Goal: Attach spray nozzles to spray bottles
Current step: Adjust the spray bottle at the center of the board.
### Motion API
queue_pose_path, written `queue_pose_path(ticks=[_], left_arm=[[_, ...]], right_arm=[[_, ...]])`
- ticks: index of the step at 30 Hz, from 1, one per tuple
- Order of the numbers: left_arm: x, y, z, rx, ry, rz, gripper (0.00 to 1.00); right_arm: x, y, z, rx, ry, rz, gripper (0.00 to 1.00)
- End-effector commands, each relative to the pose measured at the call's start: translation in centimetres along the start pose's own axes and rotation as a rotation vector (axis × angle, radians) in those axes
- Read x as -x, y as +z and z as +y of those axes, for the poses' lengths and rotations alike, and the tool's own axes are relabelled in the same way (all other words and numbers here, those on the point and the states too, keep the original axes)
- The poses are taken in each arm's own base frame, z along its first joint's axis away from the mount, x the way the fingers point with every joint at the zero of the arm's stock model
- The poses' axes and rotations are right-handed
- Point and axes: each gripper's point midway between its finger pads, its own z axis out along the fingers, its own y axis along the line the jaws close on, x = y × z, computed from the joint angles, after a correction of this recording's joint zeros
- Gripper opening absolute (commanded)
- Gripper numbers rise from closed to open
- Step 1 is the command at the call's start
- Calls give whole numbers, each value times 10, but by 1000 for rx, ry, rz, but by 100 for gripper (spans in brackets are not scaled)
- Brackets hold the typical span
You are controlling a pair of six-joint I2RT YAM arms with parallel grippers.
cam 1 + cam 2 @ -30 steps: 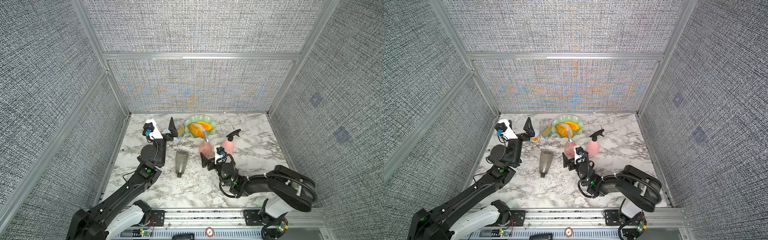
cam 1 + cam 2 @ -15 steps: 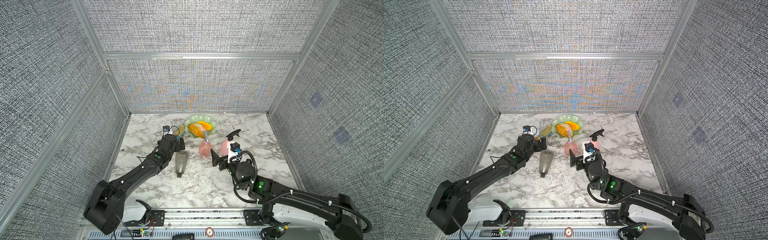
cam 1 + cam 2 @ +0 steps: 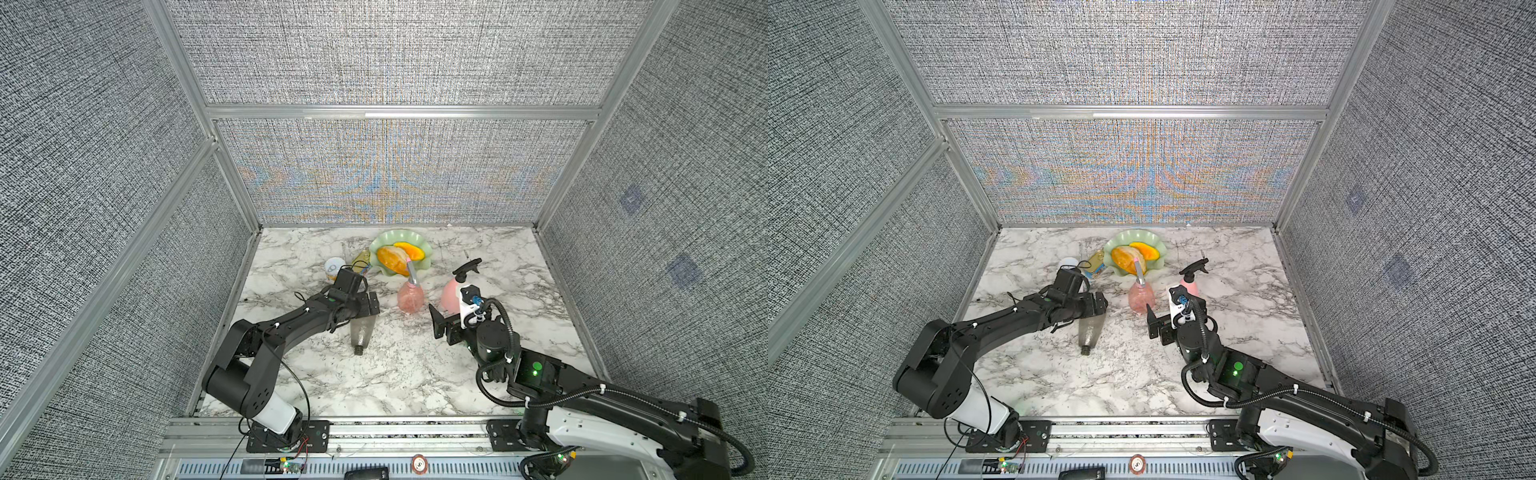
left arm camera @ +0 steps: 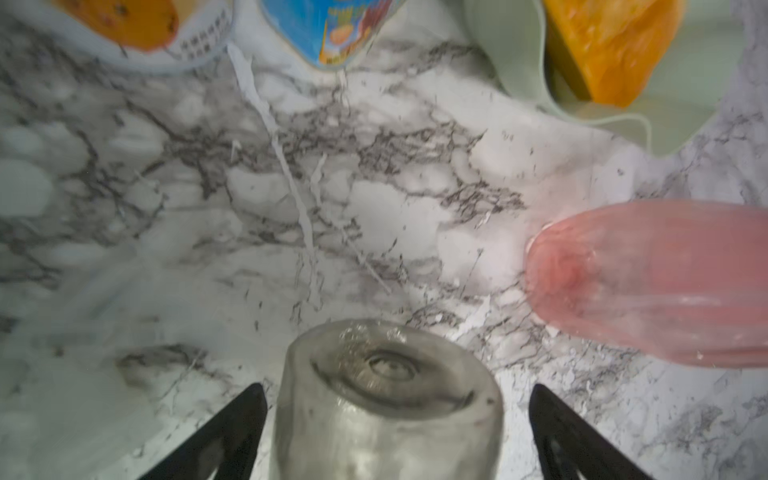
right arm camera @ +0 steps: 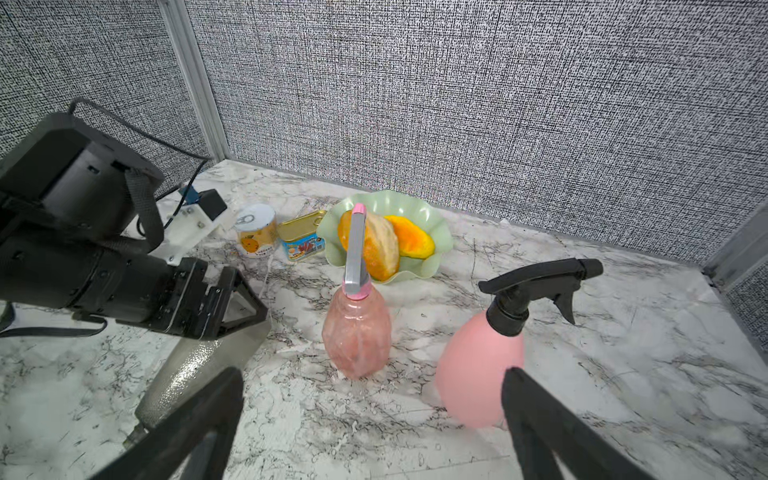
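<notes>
**Marble desk [image 3: 395,374]: one bottle down, two standing**

Left tool [image 3: 366,308] straddles the base of the smoky grey bottle [image 3: 360,332], which lies on its side, jaws clear of it. Right tool [image 5: 372,386] gapes near the upright pastel pink bottle [image 3: 449,293], black nozzle [image 3: 467,268] on. Clear pink bottle [image 3: 410,297] stands between the two, grey-and-pink nozzle [image 3: 411,272] on.
</notes>
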Motion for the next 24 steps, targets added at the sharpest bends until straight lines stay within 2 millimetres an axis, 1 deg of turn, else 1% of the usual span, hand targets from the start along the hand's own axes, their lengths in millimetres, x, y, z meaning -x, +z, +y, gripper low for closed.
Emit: queue_pose_path(ticks=[1,7,13,14,17,19,20,22,24], left_arm=[[-11,-3,-10,-72,-36,37,99],[-28,-13,-19,-165,-72,58,99],[-56,-17,-29,-230,-95,112,99],[-61,-18,-33,-247,-92,118,99],[-69,-21,-43,-274,-93,122,99],[-65,-29,-45,-278,-86,100,99],[-60,-36,-46,-277,-80,76,99],[-49,-52,-47,-269,-57,27,99],[-32,-72,-47,-241,-34,-37,99]], right_arm=[[5,1,4,13,-10,-1,99],[10,3,8,23,-27,1,99],[14,2,5,7,-36,-8,99],[15,2,4,5,-37,-8,99],[17,3,6,10,-41,0,99],[18,3,10,25,-35,22,98],[18,4,14,44,-37,41,96],[14,6,23,74,-66,103,90],[6,9,36,124,-132,202,85]])
